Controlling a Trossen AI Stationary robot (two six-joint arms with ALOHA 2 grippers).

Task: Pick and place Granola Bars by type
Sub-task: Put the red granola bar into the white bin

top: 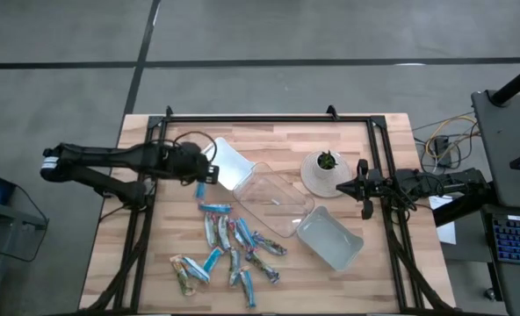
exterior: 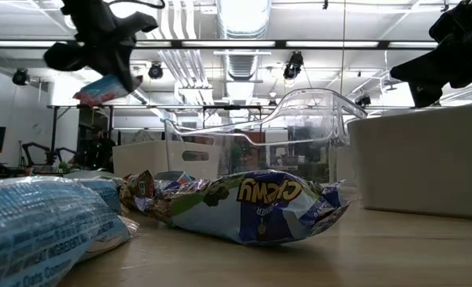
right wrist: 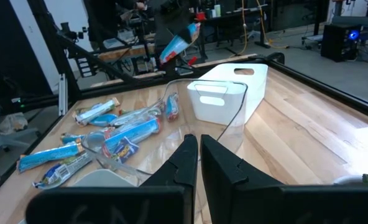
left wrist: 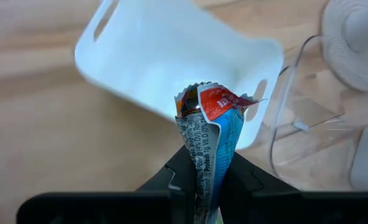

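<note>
From above, the left gripper point(top: 200, 172) is left of the middle of the frame. It is clenched on a blue bar point(top: 202, 188) that hangs beside a white bin point(top: 231, 161). Just right of the bin is a clear tray point(top: 273, 204), and a second white bin point(top: 330, 240) sits lower right. The other bars point(top: 229, 251) lie loose on the table point(top: 365, 281), low in the middle. The right gripper point(top: 364, 188) waits at the right, near a small plant pot point(top: 325, 171), its fingers pressed together with nothing in them.

From table height, the left gripper point(exterior: 120, 64) is in the upper left with the bar point(exterior: 104, 89) up in the air. A bar marked "Chewy" point(exterior: 256, 206) lies in front.

In the left wrist view, the fingers point(left wrist: 184, 173) pinch the bar point(left wrist: 209, 140) in front of the white bin point(left wrist: 153, 56).

In the right wrist view, the closed fingers point(right wrist: 183, 160) point across the table at the loose bars point(right wrist: 119, 134), a white bin point(right wrist: 227, 93), and the held bar point(right wrist: 178, 43) up high.
</note>
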